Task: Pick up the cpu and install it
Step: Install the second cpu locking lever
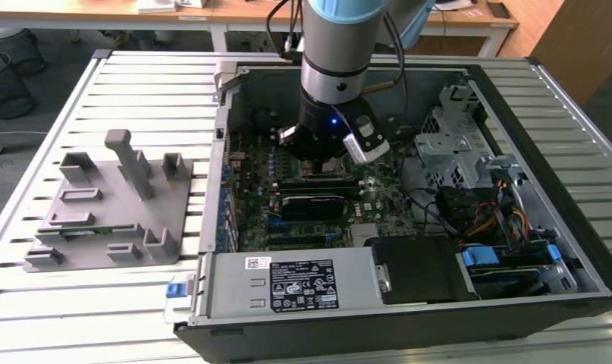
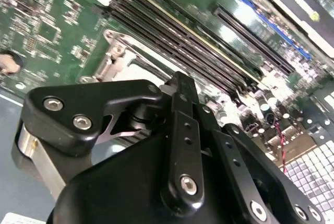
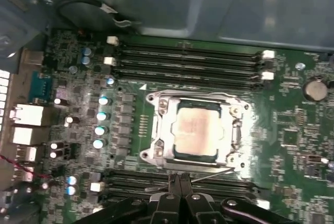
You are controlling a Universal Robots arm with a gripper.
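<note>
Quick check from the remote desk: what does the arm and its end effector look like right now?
The arm is silver-grey with a light blue joint cap and black cables alongside. Its wrist is black with a blue light and a silver camera bracket. The end effector is matte black linkage bars with silver screws.

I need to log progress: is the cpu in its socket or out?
In. In the first wrist view the cpu lies flat inside the socket's metal frame on the motherboard, with the gripper just beside it.

I see the computer case lying open on the table, the fixture block beside it toward the exterior view's left. The cpu sits in the socket, between memory slot rows.
</note>
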